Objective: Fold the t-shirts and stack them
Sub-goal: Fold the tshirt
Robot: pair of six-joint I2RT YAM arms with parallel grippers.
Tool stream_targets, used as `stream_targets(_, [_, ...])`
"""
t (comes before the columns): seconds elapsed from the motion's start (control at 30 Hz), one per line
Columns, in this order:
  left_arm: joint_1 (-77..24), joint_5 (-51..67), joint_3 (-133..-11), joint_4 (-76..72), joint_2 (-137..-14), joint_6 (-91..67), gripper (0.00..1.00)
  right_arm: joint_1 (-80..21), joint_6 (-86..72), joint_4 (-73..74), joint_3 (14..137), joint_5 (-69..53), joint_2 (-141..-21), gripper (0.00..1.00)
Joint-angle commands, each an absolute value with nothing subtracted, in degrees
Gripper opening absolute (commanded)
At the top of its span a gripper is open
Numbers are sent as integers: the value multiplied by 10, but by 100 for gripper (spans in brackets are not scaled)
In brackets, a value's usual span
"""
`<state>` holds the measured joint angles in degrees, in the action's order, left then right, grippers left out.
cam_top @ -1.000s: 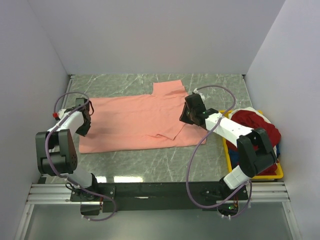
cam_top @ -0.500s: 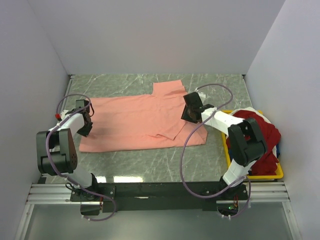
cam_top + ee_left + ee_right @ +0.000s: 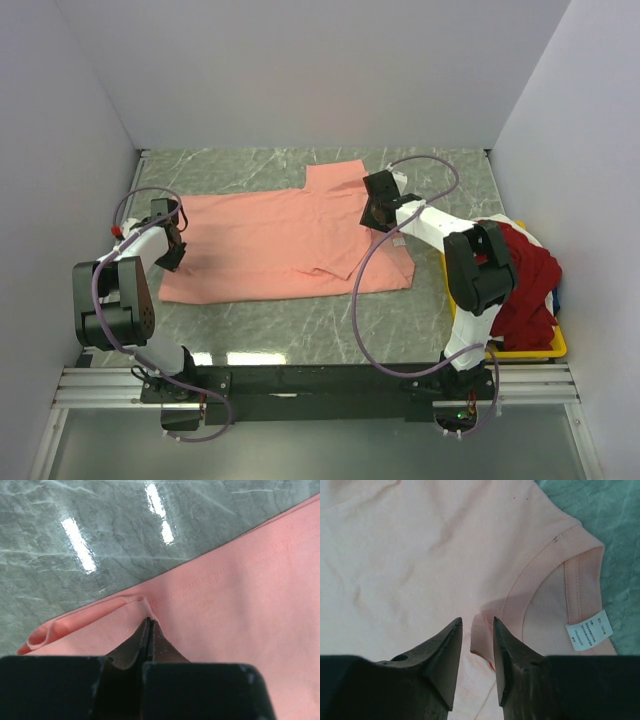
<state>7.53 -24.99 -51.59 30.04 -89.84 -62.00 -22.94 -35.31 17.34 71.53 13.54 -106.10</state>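
A salmon-pink t-shirt (image 3: pixel 270 245) lies spread flat across the table, one sleeve pointing to the back. My left gripper (image 3: pixel 172 250) sits at the shirt's left edge. In the left wrist view it (image 3: pixel 148 621) is shut on a pinched pucker of the pink hem (image 3: pixel 142 600). My right gripper (image 3: pixel 378 214) hovers over the shirt's right end by the collar (image 3: pixel 545 560). It (image 3: pixel 477 622) is open, with a small raised fold of pink cloth (image 3: pixel 481 635) standing between the fingers. A deep red t-shirt (image 3: pixel 525 270) is heaped at the right in the bin.
The yellow plastic bin (image 3: pixel 520 350) stands at the right edge of the table, with a bit of dark blue cloth (image 3: pixel 556 300) beside the red. A white size label (image 3: pixel 589 630) shows inside the collar. Green marble table (image 3: pixel 330 320) lies in front of the shirt.
My right gripper has moved back and slightly left along the shirt's right end, and its arm has swung round. The left gripper has stayed shut at the left hem.
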Motion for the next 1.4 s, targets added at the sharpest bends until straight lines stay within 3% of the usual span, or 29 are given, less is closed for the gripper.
stream_targets(0.0, [78,-245,-521,289,-896,-609,1,-227,-358,181,742,143,-1070,37])
stream_targets(0.37, [77,-234,-514,281,-901,-612,1,-227,-366,183,717,140,-1050,0])
stream_targets(0.73, [77,-238,-532,295,-889,-608,1,-226,-404,220,682,160,-912,0])
stream_targets(1.37, [78,-240,-569,316,-889,-600,1,-168,-427,237,694,151,-916,0])
